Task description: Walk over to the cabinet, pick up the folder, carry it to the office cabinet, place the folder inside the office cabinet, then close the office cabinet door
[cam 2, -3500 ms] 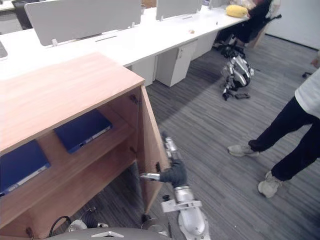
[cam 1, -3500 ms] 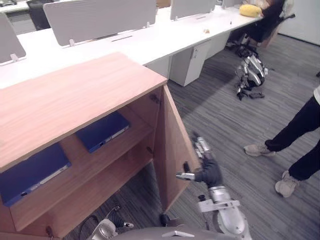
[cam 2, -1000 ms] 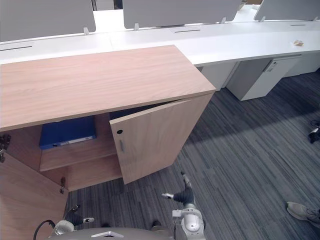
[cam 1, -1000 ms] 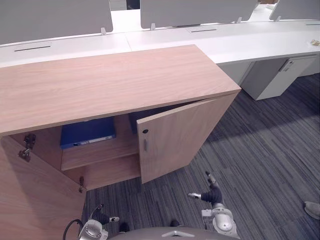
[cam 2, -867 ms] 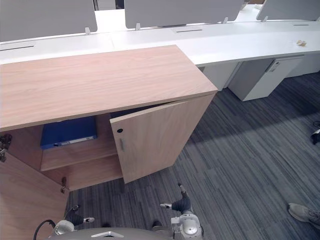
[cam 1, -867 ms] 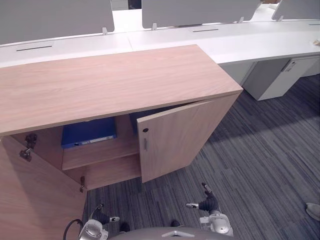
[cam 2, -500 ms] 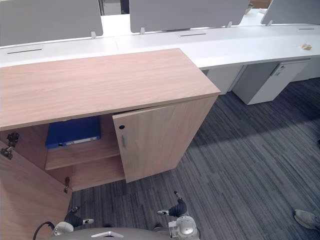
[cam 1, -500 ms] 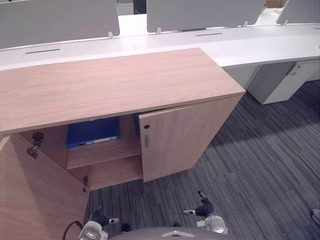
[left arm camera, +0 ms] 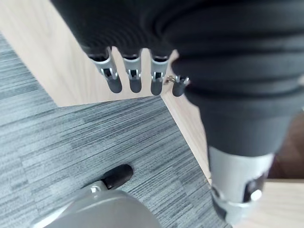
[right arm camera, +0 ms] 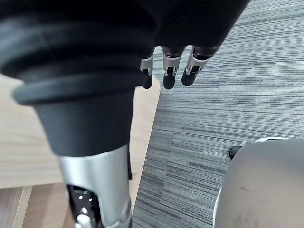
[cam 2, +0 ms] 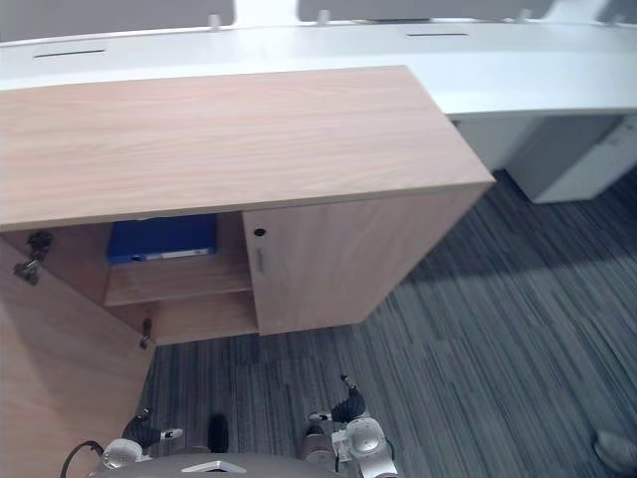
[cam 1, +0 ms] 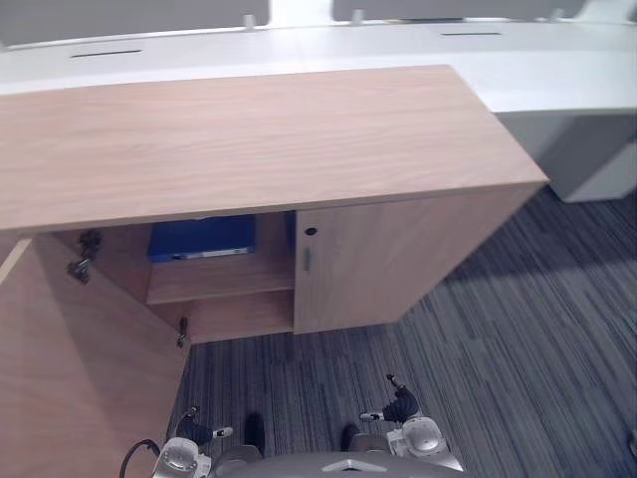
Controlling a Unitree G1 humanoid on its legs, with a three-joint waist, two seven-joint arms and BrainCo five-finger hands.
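The right hand point(right arm camera: 169, 76) hangs low over the grey carpet point(right arm camera: 247, 95), fingers straight and empty. The left hand point(left arm camera: 135, 78) is the same (loose, beside the open left door point(cam 1: 80, 368), which the frame edge cuts off). The blue folder point(cam 1: 202, 239) lies on the upper shelf point(cam 1: 219, 284) of the office cabinet point(cam 1: 249, 139), half hidden beneath its top. The right door point(cam 1: 398, 254) looks shut.

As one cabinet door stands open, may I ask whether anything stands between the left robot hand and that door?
Nothing visible does. The left robot hand hangs low and open beside the open left door, only carpet between them. The blue folder lies on the shelf inside.
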